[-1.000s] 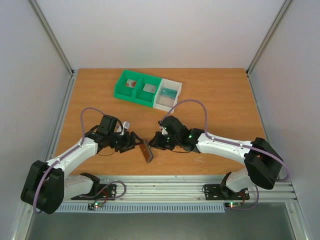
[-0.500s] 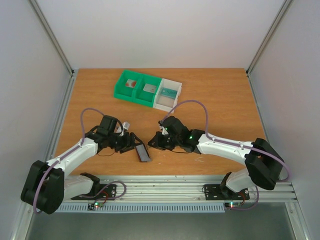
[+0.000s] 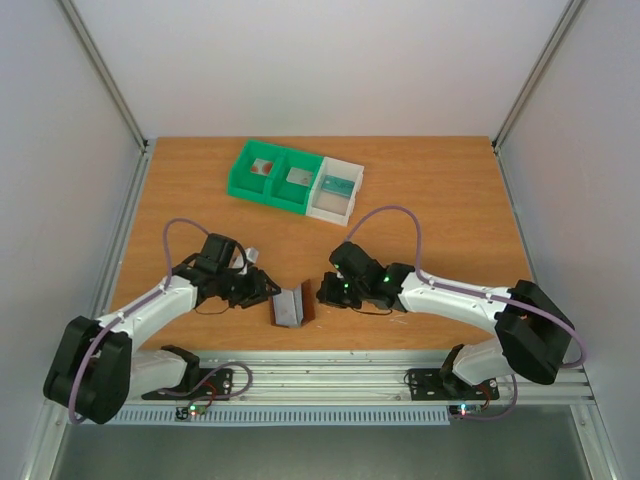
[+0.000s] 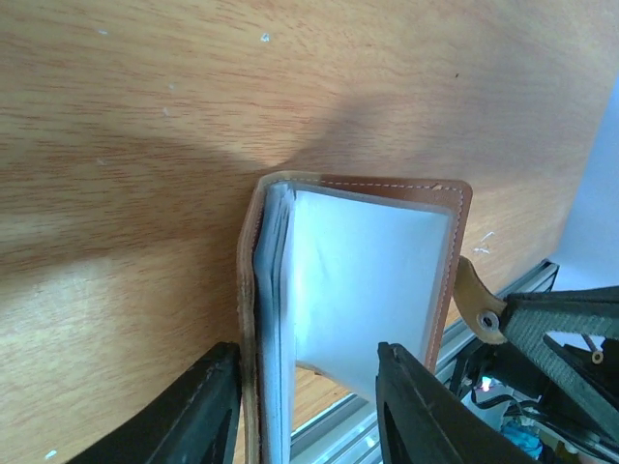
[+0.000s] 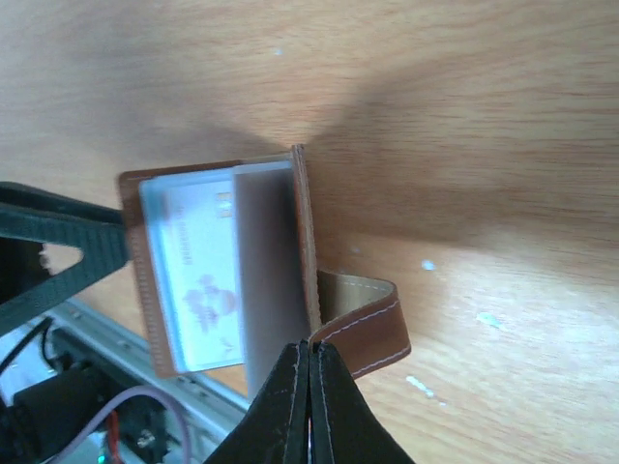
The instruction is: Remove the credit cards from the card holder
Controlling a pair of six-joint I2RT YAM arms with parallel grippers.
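The brown card holder (image 3: 291, 306) stands partly open near the table's front edge, between my two grippers. In the left wrist view its grey-blue pockets (image 4: 276, 319) and a pale inner leaf show. My left gripper (image 4: 308, 362) is open and straddles the near edge of one half, its left finger (image 4: 198, 411) against the brown cover. My right gripper (image 5: 309, 345) is shut on the end of the card holder's brown tab (image 5: 363, 324). A pale printed credit card (image 5: 198, 280) sits in a pocket. In the top view the left gripper (image 3: 268, 289) and right gripper (image 3: 322, 292) flank it.
A green bin (image 3: 243, 180) with a white bin (image 3: 333, 212) beside it stands at the back centre. It holds a red card (image 3: 263, 167) and pale cards (image 3: 296, 176). The metal rail (image 3: 330, 375) runs along the table's near edge, close to the card holder.
The card holder was closed on edge at my left gripper, then began to open, and now stands partly open. My right gripper has moved right and down, drawing the cover open.
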